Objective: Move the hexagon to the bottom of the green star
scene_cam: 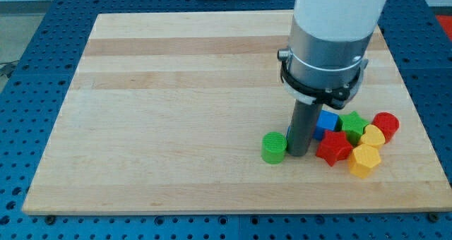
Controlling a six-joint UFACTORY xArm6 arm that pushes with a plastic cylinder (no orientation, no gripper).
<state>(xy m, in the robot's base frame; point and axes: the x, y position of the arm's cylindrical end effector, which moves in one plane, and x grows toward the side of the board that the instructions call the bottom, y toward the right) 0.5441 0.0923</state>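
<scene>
A green star (353, 122) lies at the board's right side in a cluster of blocks. A yellow hexagon (364, 160) sits at the cluster's bottom, just below and to the right of the star. A red star (333, 147) lies left of the hexagon. My tip (299, 154) touches the board just left of the red star, between it and a green cylinder (273, 147) that stands right beside the tip on its left.
A blue block (326, 122) lies left of the green star, partly behind the rod. A yellow block (373, 135) and a red cylinder (385, 125) sit at the cluster's right. The wooden board (176, 113) ends close to the cluster on the right.
</scene>
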